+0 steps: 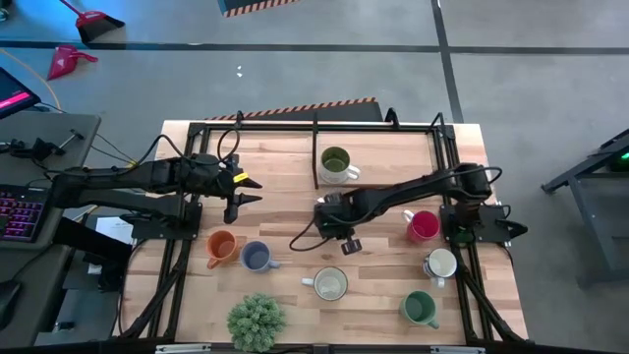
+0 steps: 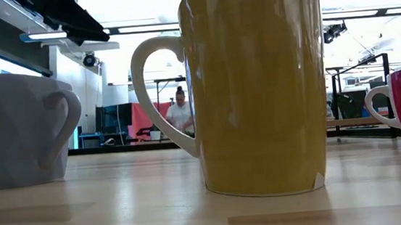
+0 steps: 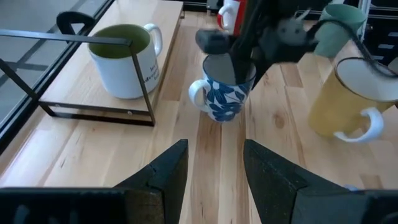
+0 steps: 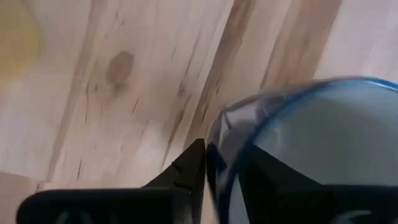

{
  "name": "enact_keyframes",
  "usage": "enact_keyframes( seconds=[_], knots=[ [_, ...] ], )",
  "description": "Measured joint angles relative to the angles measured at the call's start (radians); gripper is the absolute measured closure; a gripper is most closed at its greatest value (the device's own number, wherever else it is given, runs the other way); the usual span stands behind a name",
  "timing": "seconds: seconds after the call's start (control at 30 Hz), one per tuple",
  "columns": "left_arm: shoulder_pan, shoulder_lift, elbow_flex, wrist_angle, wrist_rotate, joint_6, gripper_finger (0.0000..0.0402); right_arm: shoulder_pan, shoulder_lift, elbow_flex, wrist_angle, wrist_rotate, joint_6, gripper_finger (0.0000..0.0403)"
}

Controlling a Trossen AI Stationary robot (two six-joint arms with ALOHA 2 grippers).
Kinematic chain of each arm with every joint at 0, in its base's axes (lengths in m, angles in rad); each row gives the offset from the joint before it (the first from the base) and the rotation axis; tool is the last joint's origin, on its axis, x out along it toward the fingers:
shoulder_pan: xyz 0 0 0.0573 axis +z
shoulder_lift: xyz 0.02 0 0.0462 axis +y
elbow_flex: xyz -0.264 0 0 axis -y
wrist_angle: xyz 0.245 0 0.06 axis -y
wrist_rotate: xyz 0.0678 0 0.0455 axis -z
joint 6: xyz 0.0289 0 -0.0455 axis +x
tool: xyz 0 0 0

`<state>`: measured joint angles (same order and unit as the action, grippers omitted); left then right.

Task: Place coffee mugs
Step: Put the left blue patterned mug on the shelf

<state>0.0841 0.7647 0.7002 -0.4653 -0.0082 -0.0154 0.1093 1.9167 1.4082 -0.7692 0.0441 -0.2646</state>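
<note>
A pale wooden surface [image 1: 295, 187] carries two dark arms and a scatter of mugs. The right hand [image 1: 332, 222], near the middle, is part open around the rim of a blue-patterned mug [image 3: 225, 93]: in the right wrist view one finger sits outside its blue rim and the other inside. The left hand [image 1: 246, 193] hovers well to that mug's side with its two fingers spread and nothing between them, pointing toward it.

A bushy potted plant [image 1: 257, 321] stands at the near edge. Beyond the right hand, at the far edge, a white mug with an olive interior [image 1: 337, 164] stands. Below the left hand lie an orange mug [image 1: 221, 247] and a blue-grey mug [image 1: 257, 258]. Just below the right hand sits a mustard-yellow mug [image 1: 329, 284]. To its outer side are a magenta mug [image 1: 424, 226], a white mug [image 1: 439, 264] and a green mug [image 1: 420, 309].
</note>
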Motion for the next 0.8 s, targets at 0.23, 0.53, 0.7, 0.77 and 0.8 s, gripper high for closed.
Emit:
enact_keyframes(
  seconds=[0.23,0.53,0.7,0.77,0.8],
  knots=[
    [0.000,0.000,0.000,0.000,0.000,0.000,0.0259,0.000,0.015,0.000,0.015,0.053,-0.004,0.0346],
    [0.000,0.000,0.000,0.000,0.000,0.000,0.0259,0.007,0.013,-0.001,0.026,0.027,-0.029,0.0400],
    [0.000,0.001,0.000,-0.002,-0.002,0.009,0.0259,0.029,-0.037,-0.001,0.010,0.001,0.004,0.0400],
    [0.000,0.001,0.000,-0.001,-0.004,0.009,0.0259,0.037,-0.075,-0.001,0.007,-0.002,0.029,0.0401],
    [0.000,0.001,0.000,-0.001,-0.004,0.009,0.0259,0.041,-0.098,-0.001,0.006,-0.001,0.047,0.0401]
  ],
)
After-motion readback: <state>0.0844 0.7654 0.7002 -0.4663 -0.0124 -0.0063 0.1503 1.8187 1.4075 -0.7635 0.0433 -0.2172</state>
